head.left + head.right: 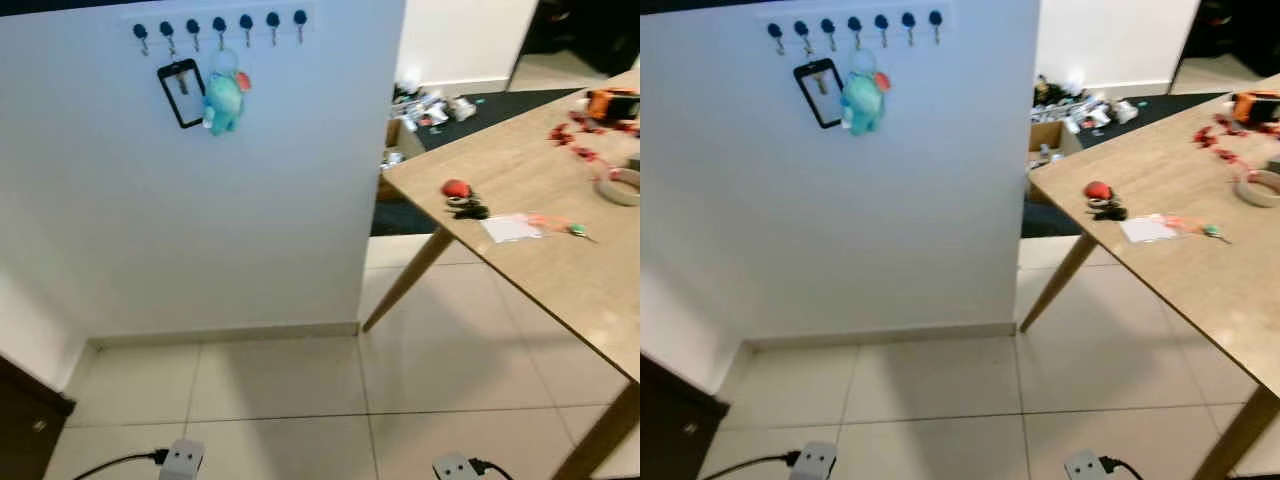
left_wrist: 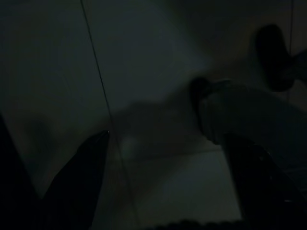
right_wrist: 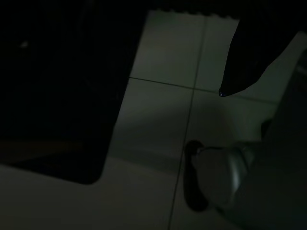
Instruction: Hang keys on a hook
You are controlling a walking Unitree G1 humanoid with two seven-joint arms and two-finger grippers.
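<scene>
Keys (image 1: pixel 462 198) on table (image 1: pixel 540 270), grippers apart

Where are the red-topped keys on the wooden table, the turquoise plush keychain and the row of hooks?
Red-topped keys (image 1: pixel 462 198), left eye view, dark bunch.
Turquoise plush keychain (image 1: pixel 223 101), left eye view, body.
Row of dark-knobbed hooks (image 1: pixel 219 26), left eye view, middle knob.

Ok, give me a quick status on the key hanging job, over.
Both grippers hang idle over the floor tiles, holding nothing. Keys with red fob lie on the table near its corner. Hook rail on the wall carries a black tag and a teal plush.
</scene>
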